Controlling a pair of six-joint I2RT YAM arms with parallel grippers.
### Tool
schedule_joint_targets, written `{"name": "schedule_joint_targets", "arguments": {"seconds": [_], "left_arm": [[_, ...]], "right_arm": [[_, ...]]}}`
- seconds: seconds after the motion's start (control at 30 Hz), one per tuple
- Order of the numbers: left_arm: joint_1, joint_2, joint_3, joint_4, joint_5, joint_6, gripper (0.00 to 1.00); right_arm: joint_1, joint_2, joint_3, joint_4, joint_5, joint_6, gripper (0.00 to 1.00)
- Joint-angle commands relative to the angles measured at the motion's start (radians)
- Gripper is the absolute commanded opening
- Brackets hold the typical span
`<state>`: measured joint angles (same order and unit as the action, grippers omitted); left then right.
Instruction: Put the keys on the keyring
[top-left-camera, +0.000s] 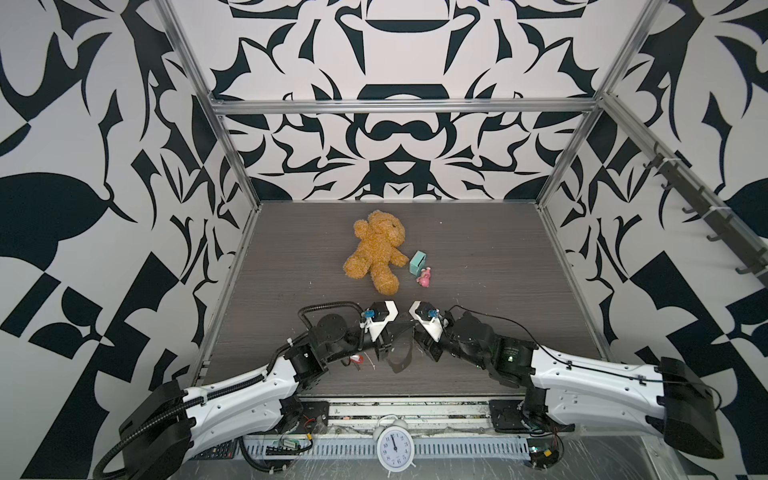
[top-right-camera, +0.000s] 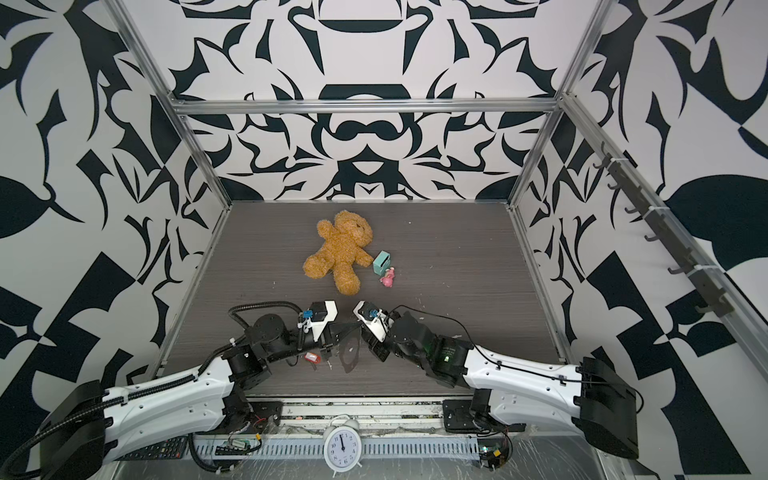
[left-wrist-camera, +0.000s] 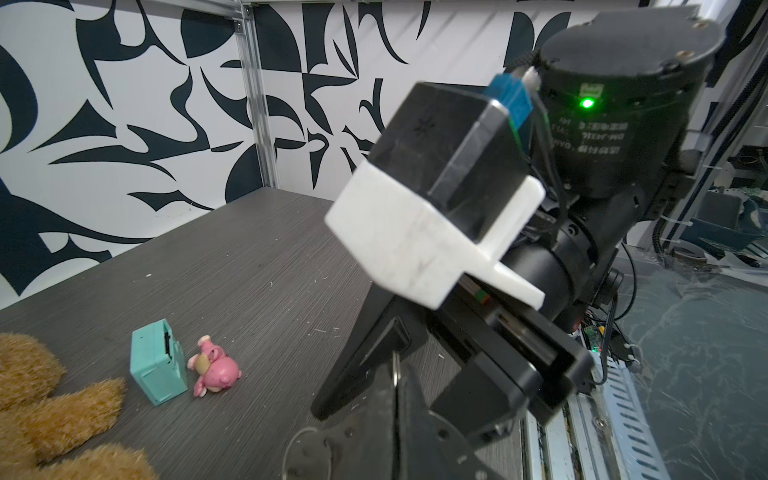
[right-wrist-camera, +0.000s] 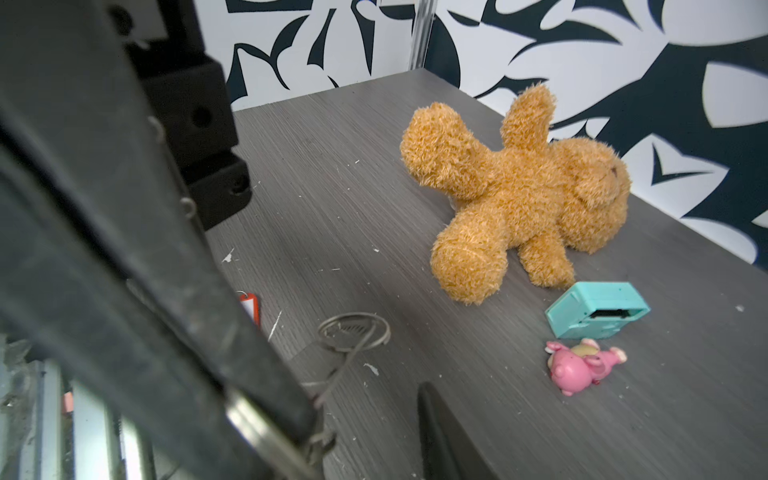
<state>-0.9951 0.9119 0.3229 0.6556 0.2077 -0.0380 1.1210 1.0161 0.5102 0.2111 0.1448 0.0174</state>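
My left gripper (left-wrist-camera: 395, 380) is shut, and the thin silver edge of the keyring (left-wrist-camera: 397, 365) sticks out between its tips. A dark strap (top-left-camera: 399, 355) hangs below it, just over the table. In the right wrist view a looped wire ring (right-wrist-camera: 353, 332) dangles from the same bundle. One of the keys, a red tag (top-left-camera: 356, 360) with a white window, lies flat on the table under the left wrist. My right gripper (top-left-camera: 417, 332) faces the left one tip to tip. Its black fingers (left-wrist-camera: 357, 365) stand apart on either side of the ring, and only one finger (right-wrist-camera: 449, 436) shows in its own view.
A brown teddy bear (top-left-camera: 376, 253) lies mid-table, with a teal box (top-left-camera: 417, 262) and a pink figure (top-left-camera: 424, 278) just right of it. A white alarm clock (top-left-camera: 394, 446) stands at the front rail. Patterned walls and an aluminium frame (top-left-camera: 399, 106) enclose the table.
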Motion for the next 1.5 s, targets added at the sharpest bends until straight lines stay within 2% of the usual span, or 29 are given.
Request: {"name": "schedule_joint_targets", "arguments": {"seconds": [0.0, 0.23, 0.37, 0.73, 0.9, 1.1, 1.47], "left_arm": [[-0.003, -0.017, 0.03, 0.055, -0.024, -0.016, 0.0], [-0.003, -0.074, -0.01, 0.055, -0.21, -0.019, 0.0], [-0.003, -0.093, -0.022, 0.056, -0.235, -0.017, 0.0], [-0.002, -0.055, -0.016, 0.075, -0.217, -0.031, 0.0], [-0.003, -0.036, -0.014, 0.081, -0.222, -0.035, 0.01], [-0.003, -0.023, -0.013, 0.084, -0.239, -0.037, 0.08], [-0.003, -0.026, -0.017, 0.072, -0.339, -0.047, 0.23]], "right_arm": [[0.006, -0.005, 0.048, 0.033, 0.018, -0.007, 0.31], [0.006, -0.014, 0.054, 0.019, 0.081, -0.006, 0.08], [0.006, -0.024, 0.053, 0.012, 0.133, -0.005, 0.0], [0.006, -0.078, 0.056, -0.023, 0.267, 0.001, 0.0], [0.007, -0.083, 0.076, -0.058, 0.28, 0.003, 0.0], [0.018, -0.068, 0.101, -0.084, 0.281, -0.005, 0.0], [0.109, -0.001, 0.156, -0.119, 0.462, -0.073, 0.0]]}}
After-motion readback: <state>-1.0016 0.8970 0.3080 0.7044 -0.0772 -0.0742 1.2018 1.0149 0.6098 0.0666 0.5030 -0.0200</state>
